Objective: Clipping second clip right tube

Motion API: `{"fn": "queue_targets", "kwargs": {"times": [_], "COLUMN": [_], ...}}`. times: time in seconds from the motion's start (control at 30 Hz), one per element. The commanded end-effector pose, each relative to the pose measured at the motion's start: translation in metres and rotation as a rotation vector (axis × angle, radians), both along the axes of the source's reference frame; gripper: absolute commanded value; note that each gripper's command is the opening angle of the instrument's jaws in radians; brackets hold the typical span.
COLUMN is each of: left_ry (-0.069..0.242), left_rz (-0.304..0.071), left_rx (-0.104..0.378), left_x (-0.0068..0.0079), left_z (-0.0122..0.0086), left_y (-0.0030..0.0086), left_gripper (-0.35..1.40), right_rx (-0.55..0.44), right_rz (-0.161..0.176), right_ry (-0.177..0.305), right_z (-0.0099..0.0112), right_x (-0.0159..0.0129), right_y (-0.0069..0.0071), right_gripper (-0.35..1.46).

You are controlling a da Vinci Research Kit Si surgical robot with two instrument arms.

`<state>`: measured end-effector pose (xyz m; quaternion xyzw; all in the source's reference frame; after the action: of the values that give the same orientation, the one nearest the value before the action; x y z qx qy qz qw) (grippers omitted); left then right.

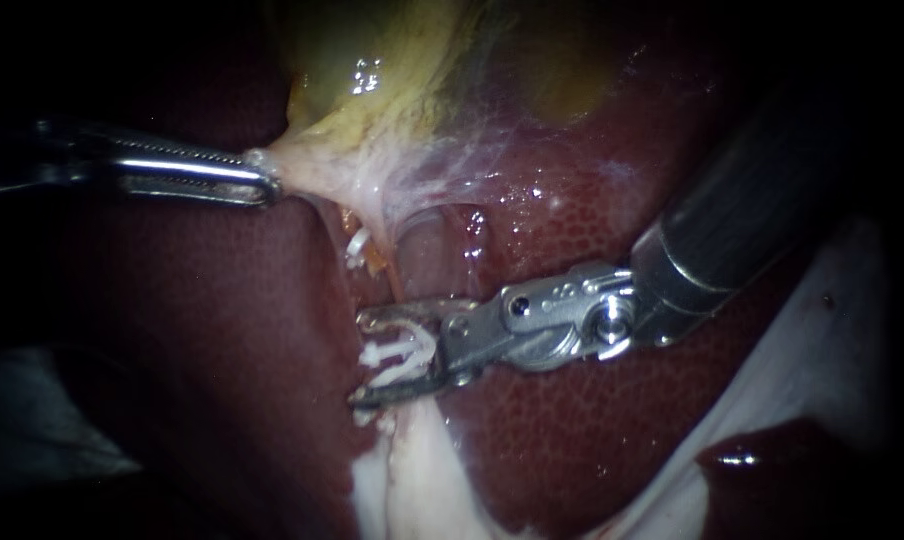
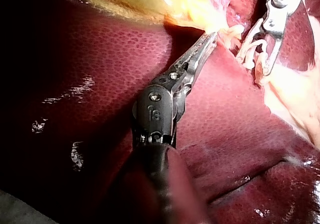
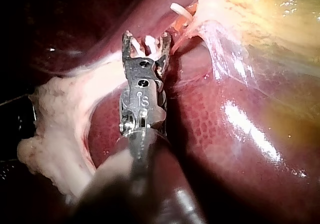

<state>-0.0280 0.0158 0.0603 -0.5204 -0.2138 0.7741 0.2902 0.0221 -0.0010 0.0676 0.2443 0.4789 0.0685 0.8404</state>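
Filling most of the endoscope view, the liver (image 1: 222,350) is seen as a dark red bed, with the yellowish gallbladder (image 1: 372,60) lying above it. The gallbladder's pale neck is gripped between the jaws of the left instrument (image 1: 267,185), whose shaft is held almost level and by which the tissue is drawn taut toward the left. The right instrument (image 1: 364,357) is seen entering from the right, its wrist bent so that the jaws are set crosswise to the tube (image 1: 377,265). These jaws are held moderately apart, 1 on each side of the tube, and a white clip (image 1: 402,355) is carried between them, touched by both. Whether this is the right tube cannot be told. An upper clip (image 1: 355,245) is seen higher on the stump of the other, already cut tube, near the neck. The step in hand is judged to be the seating of the clip, not yet squeezed home. Next, a firm closing is called for, with the tube fully inside the jaws.
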Motion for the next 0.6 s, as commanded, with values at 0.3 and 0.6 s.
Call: {"fn": "queue_targets", "kwargs": {"times": [0.3,0.6], "left_ry": [-0.001,-0.005], "left_rz": [0.002,0.007], "left_rx": [0.0,0.002], "left_x": [0.0003,0.0008], "left_z": [0.0003,0.0004], "left_y": [0.0002,0.0003], "left_gripper": [-0.35,-0.35], "right_rx": [0.036,0.121], "right_rz": [0.0,0.018], "right_ry": [0.005,0.039], "right_z": [-0.004,-0.0095], "right_x": [-0.0013,-0.0058], "right_y": [0.0009,0.003], "right_gripper": [0.5,0.48]}}
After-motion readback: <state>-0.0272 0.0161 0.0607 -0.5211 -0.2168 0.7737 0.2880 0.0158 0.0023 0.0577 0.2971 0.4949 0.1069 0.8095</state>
